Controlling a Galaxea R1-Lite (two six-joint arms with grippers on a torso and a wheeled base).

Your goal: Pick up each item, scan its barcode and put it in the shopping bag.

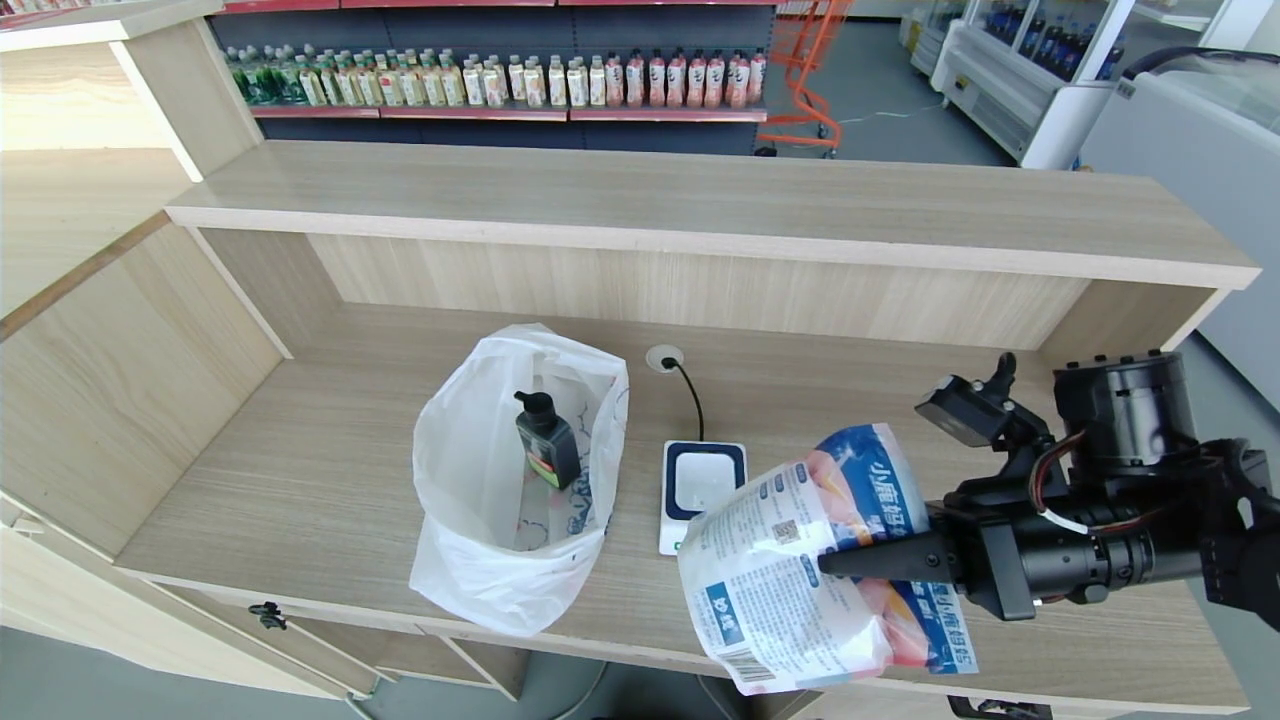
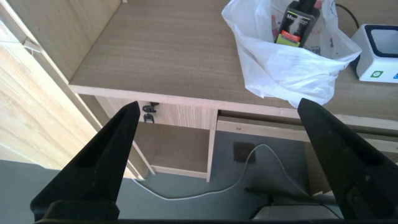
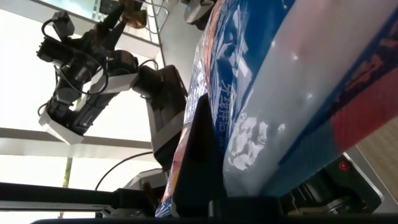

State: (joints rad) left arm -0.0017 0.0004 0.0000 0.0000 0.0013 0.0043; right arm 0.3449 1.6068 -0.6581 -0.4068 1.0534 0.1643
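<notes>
- Head view: the right gripper (image 1: 850,562) is pinched on a blue, white and pink packet (image 1: 770,590), one dark finger lying across its upper face.
- The packet hangs in the air over the near right part of the counter (image 1: 330,480), just near and right of the scanner (image 1: 702,480), and partly past the counter's near edge.
- Right wrist view: the packet (image 3: 298,93) is pressed against a finger (image 3: 202,155). The grip looks firm, though the soft film bulges around it.
- The scanner lies flat with its window facing up. Its cable (image 1: 692,400) runs to a hole at the far side.
- The shopping bag (image 1: 460,470) stands open left of the scanner with a dark pump bottle (image 1: 547,440) inside.
- Left wrist view: the left gripper (image 2: 219,106) is spread wide and holds nothing. It hangs higher than the counter's near edge, with the bag (image 2: 280,68) ahead of it.
- Judgement: the step in hand is scanning the packet. One item is bagged.
- A striped patch that looks like the barcode (image 1: 748,668) sits at the packet's near corner and faces up, away from the window.
- Recommendation: roll the wrist so that corner faces down, carry it left and far over the window, hold it flat and close, and pause.
- Risk: crumpled film may hide the code, and the packet could catch the cable or the bag rim on the way across.
</notes>
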